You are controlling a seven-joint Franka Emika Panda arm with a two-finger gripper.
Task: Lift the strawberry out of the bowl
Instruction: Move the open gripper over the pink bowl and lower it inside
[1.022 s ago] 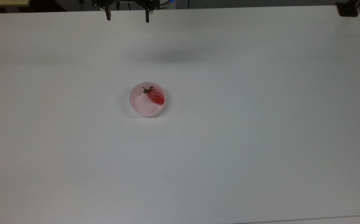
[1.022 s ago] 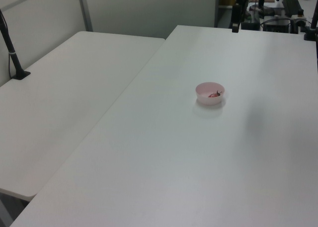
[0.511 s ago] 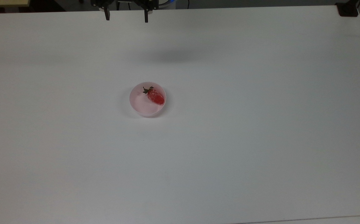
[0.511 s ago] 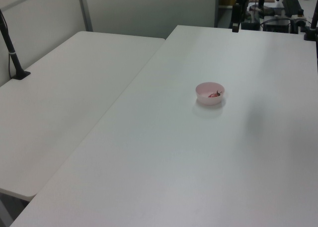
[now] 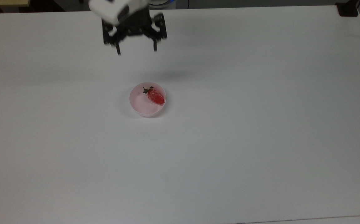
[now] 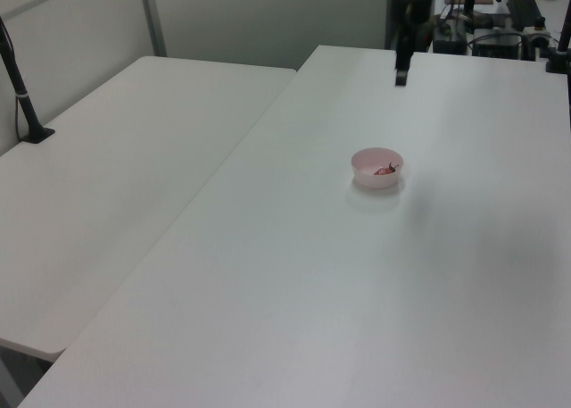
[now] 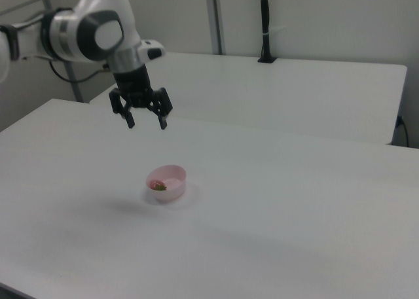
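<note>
Glossy strawberry [image 5: 155, 96], smooth bowl [image 5: 139, 107]

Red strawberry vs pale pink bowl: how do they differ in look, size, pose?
Colour: the glossy red strawberry has a dark green leafy cap; the round pale pink bowl is plain.
Size: the strawberry is roughly half as long as the bowl is wide.
Pose: the strawberry lies on its side, off-centre toward the top view's right wall; the bowl sits upright on the white table.
Shared: both are untouched.

Robotics laboratory: bare white tabletop [image 7: 275, 233], a second white table [image 6: 107, 176] alongside, clamped black camera post [image 7: 264, 24], grey partition walls [image 6: 268, 15], cabled equipment [image 6: 500, 37] behind.
</note>
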